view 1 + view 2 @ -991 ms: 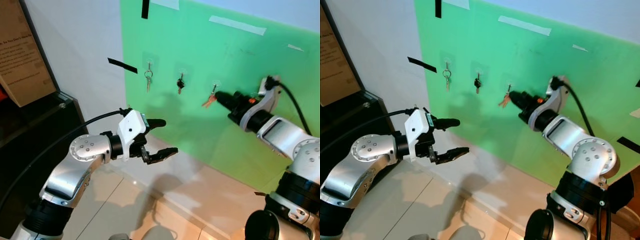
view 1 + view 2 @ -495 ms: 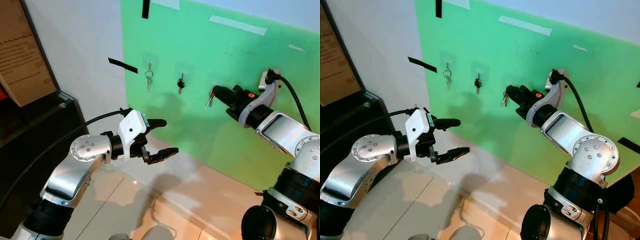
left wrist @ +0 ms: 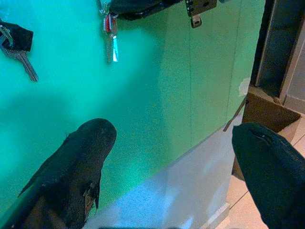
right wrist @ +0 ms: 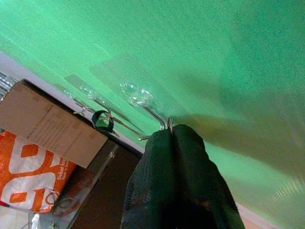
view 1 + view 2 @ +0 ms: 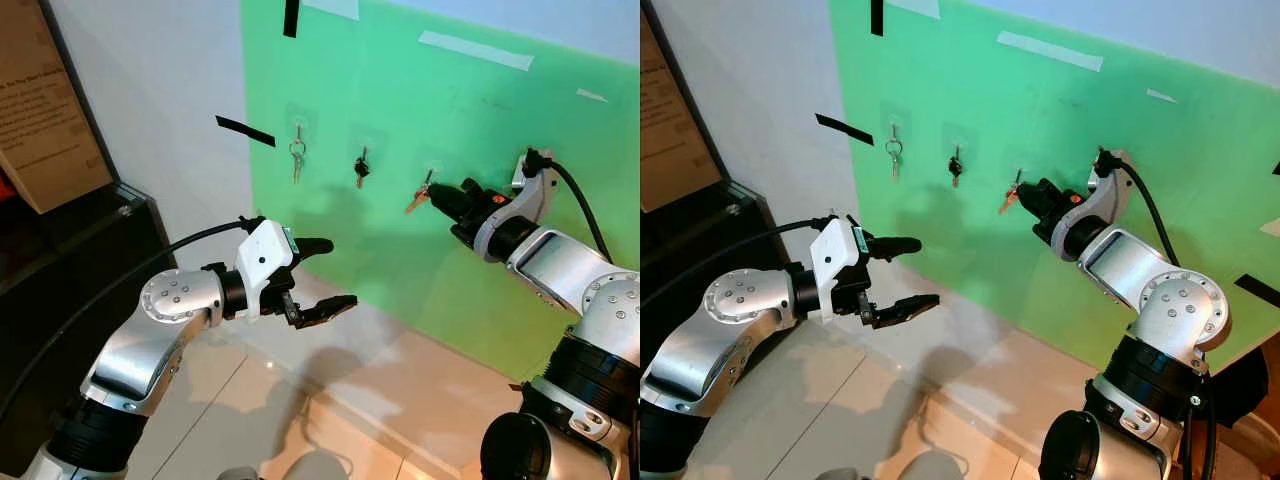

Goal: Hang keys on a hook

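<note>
The red-tagged keys (image 5: 418, 201) hang at the clear hook (image 4: 148, 108) on the green board (image 5: 480, 130), pinched in the closed right gripper (image 5: 436, 191), whose fingers hide the key ring, while the left gripper (image 5: 325, 272) hovers spread open, well apart, out toward the board.

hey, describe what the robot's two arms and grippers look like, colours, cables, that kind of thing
Both arms are silver metal with black joint rings and round bolted elbow caps. The left gripper has two long black fingers on a white block, fed by a black cable. The right gripper is black with an orange mark, a white bracket behind it and its own black cable.
</note>
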Robot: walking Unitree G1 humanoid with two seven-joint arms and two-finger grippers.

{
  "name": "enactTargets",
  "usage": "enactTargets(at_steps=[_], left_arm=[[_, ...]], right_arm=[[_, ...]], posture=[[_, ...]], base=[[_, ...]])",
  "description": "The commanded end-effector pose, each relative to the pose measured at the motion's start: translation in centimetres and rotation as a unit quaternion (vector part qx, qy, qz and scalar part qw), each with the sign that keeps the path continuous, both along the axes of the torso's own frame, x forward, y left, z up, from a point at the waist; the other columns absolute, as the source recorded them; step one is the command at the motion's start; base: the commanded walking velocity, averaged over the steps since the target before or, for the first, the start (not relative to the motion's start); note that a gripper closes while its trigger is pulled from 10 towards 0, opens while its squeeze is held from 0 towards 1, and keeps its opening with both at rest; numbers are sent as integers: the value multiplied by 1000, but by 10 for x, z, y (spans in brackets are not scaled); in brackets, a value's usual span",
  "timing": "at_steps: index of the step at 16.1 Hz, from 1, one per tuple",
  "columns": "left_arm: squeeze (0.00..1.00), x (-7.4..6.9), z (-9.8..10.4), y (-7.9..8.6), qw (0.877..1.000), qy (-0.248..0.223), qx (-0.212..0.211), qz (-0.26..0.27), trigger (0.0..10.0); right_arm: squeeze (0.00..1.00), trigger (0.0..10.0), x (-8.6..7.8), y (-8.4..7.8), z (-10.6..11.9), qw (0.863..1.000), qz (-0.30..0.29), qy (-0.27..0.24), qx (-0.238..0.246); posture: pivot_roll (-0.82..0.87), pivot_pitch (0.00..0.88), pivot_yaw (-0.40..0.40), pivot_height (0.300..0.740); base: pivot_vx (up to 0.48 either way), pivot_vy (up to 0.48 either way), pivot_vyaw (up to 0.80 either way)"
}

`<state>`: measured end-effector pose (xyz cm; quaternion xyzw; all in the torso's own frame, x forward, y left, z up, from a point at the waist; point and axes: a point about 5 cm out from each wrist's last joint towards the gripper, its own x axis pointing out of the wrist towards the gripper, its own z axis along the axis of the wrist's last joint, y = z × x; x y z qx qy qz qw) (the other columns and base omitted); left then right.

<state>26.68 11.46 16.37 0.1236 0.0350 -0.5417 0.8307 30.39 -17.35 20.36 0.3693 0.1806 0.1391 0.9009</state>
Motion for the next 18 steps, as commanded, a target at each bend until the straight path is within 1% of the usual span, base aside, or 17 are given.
enactTargets(at_steps=[1, 6, 10, 11, 14, 15, 18], left_arm=[[0, -1, 0, -2, 1000, 1, 2, -5, 10000], [0, -1, -1, -3, 1000, 0, 3, -6, 10000], [0, -1, 0, -3, 1000, -1, 3, -7, 10000], [0, -1, 0, -3, 1000, -1, 3, -6, 10000], [0, 0, 0, -4, 1000, -1, 2, -6, 10000], [0, 0, 0, -4, 1000, 0, 2, -6, 10000], [0, 0, 0, -3, 1000, 0, 2, -6, 10000]], right_arm=[[0, 10000, -1, -8, -6, 1000, -19, 14, -4], [0, 10000, -4, -4, -14, 999, -2, 23, -26], [0, 10000, -4, -2, -13, 1000, 5, 17, -20], [0, 10000, -6, 2, -3, 999, 34, -15, -12], [0, 10000, -9, 5, 7, 998, 52, -41, -10], [0, 10000, -12, 7, 14, 996, 68, -57, -14], [0, 10000, -17, 10, 19, 994, 85, -71, -19]], posture=[[35, 0, -79, 740], [35, 0, -79, 740], [33, 0, -77, 740], [33, 0, -78, 740], [32, 0, -78, 740], [30, 0, -77, 740], [29, 0, -76, 740]], base=[[0, 0, 0], [0, 0, 0], [0, 0, 0], [0, 0, 0], [0, 0, 0], [0, 0, 0], [0, 0, 0]])
